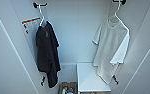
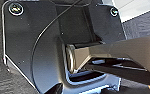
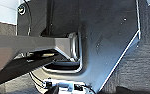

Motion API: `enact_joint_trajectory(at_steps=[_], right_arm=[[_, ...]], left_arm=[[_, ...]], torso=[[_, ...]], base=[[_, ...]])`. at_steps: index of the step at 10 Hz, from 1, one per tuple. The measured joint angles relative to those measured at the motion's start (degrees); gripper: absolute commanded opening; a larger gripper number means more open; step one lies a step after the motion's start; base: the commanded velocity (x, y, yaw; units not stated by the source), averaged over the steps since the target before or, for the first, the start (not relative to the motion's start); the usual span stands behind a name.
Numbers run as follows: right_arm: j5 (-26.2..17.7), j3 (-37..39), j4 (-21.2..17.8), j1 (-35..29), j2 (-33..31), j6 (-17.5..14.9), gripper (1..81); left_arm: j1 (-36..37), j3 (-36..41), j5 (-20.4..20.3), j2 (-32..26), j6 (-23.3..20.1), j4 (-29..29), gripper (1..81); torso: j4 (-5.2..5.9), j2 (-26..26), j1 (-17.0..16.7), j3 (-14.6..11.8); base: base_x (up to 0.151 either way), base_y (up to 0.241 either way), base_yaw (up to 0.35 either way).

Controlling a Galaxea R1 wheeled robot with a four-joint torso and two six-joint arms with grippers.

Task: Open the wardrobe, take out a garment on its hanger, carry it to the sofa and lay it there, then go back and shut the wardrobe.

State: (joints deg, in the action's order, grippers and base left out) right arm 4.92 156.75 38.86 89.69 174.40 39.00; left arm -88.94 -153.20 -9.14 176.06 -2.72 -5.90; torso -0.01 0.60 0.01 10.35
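With the wardrobe (image 1: pixel 76 30) open, the garment (image 1: pixel 111 50) hangs limp on its hanger (image 1: pixel 115 15) from a peg (image 1: pixel 119 1). Light, soft cloth: grasp the stiff hanger. Neither hand holds the garment or hanger; whether the hands are open or closed cannot be determined.

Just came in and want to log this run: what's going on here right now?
The robot faces a tall white wardrobe whose doors stand open. Nothing is being handled in the head view. A plain white short-sleeved T-shirt hangs on a slim white hanger from a black peg on the right side. A black short-sleeved T-shirt hangs from a peg on the left side. Inside sit a white shelf and, lower down, a small box of items.
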Motion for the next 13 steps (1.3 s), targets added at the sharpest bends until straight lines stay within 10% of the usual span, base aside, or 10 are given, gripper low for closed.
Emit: enact_joint_trajectory(at_steps=[13], right_arm=[[-0.1,0.0,3.0,0.7,0.0,-0.1,81.1]], left_arm=[[-0.1,0.0,0.1,0.0,0.0,-0.1,81.1]], torso=[[0.0,0.0,0.0,0.0]], base=[[0.06,0.0,0.0]])
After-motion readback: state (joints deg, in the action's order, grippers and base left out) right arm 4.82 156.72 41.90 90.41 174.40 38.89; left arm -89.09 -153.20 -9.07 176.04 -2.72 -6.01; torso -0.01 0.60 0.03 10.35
